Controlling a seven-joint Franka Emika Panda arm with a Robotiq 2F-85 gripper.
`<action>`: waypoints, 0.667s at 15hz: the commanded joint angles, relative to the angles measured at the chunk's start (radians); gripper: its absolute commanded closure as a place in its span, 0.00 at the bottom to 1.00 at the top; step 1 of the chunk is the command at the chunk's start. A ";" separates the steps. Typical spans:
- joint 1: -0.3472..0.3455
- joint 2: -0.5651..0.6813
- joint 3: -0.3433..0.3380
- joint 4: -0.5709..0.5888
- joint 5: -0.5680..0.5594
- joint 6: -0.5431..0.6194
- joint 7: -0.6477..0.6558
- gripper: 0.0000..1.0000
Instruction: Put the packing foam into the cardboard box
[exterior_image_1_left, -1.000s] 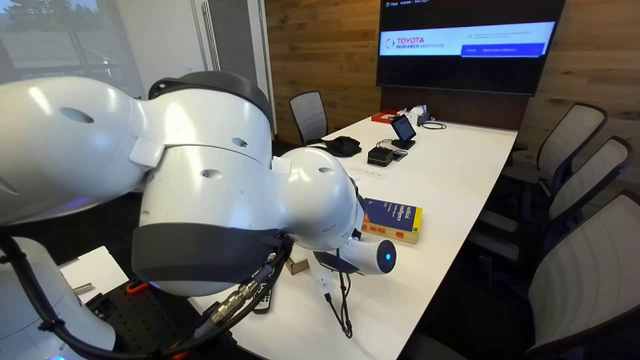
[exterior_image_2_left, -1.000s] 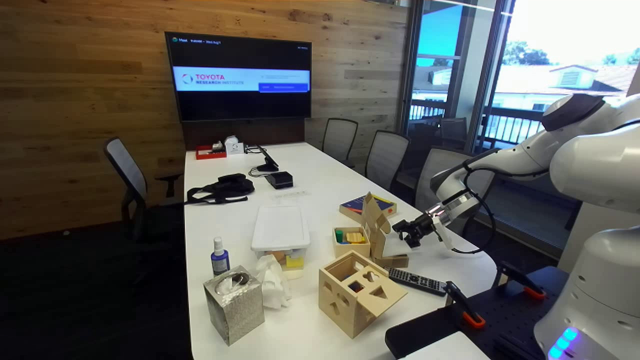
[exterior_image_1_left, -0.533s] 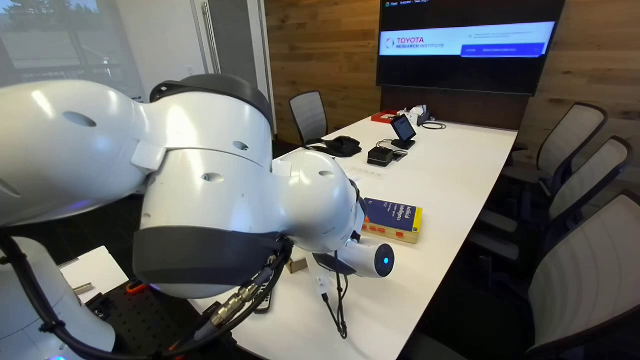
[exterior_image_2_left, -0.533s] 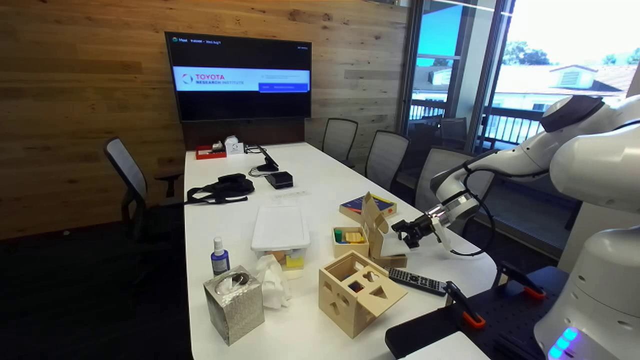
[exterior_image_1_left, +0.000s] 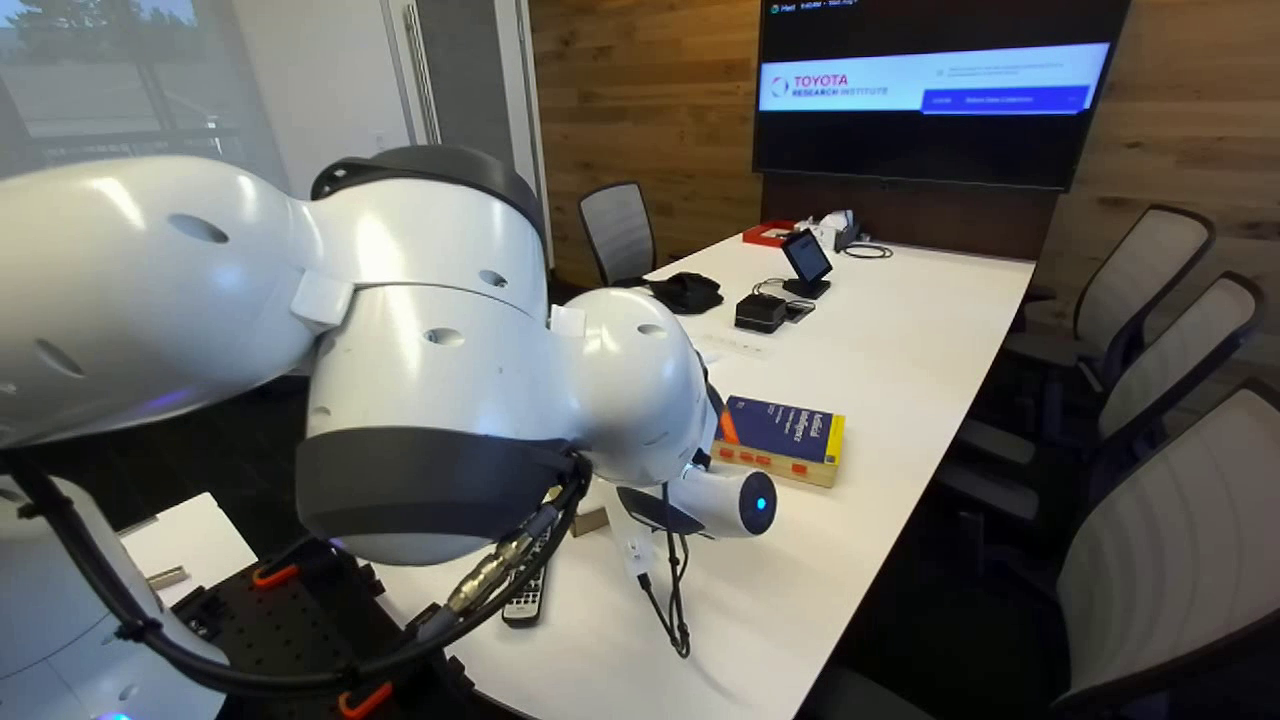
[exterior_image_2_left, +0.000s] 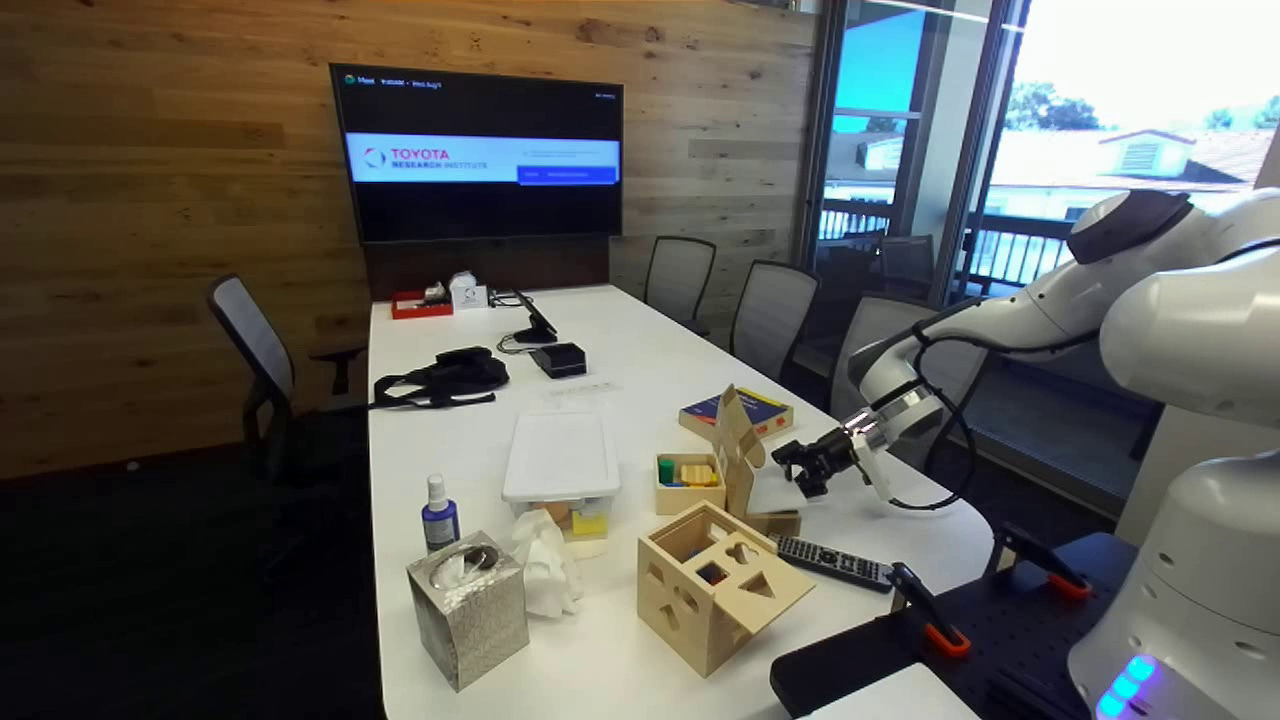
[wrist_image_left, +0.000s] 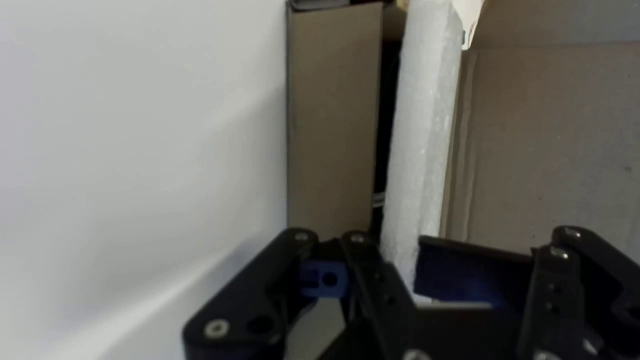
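The packing foam (exterior_image_2_left: 772, 492) is a pale sheet. It stands tilted over the open cardboard box (exterior_image_2_left: 776, 523), beside the raised lid. In the wrist view the foam (wrist_image_left: 425, 125) appears edge-on between the box's brown front wall (wrist_image_left: 332, 125) and the lid (wrist_image_left: 555, 145). A dark strip of the box's inside shows beside it. My gripper (exterior_image_2_left: 798, 470) is shut by the foam's near end; the fingers (wrist_image_left: 395, 257) hold nothing between them. How deep its lower edge sits is hidden. In an exterior view a box corner (exterior_image_1_left: 590, 521) shows; the arm hides foam and gripper.
A small wooden tray of blocks (exterior_image_2_left: 690, 500) stands against the lid's back. A thick blue-and-yellow book (exterior_image_2_left: 770, 420) lies behind. The wooden cube with holes (exterior_image_2_left: 680, 600) and a remote (exterior_image_2_left: 835, 562) lie in front. A lidded plastic bin (exterior_image_2_left: 562, 450) stands farther left.
My gripper and the foam have moved a little, away from the robot base. The cardboard box, its lid and the wooden tray have slid the same way.
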 joint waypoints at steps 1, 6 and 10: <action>0.047 -0.016 -0.014 0.001 0.018 0.008 -0.008 0.68; 0.049 -0.022 -0.003 -0.004 0.021 -0.002 -0.021 0.32; 0.050 -0.028 0.000 -0.005 0.023 -0.019 -0.019 0.04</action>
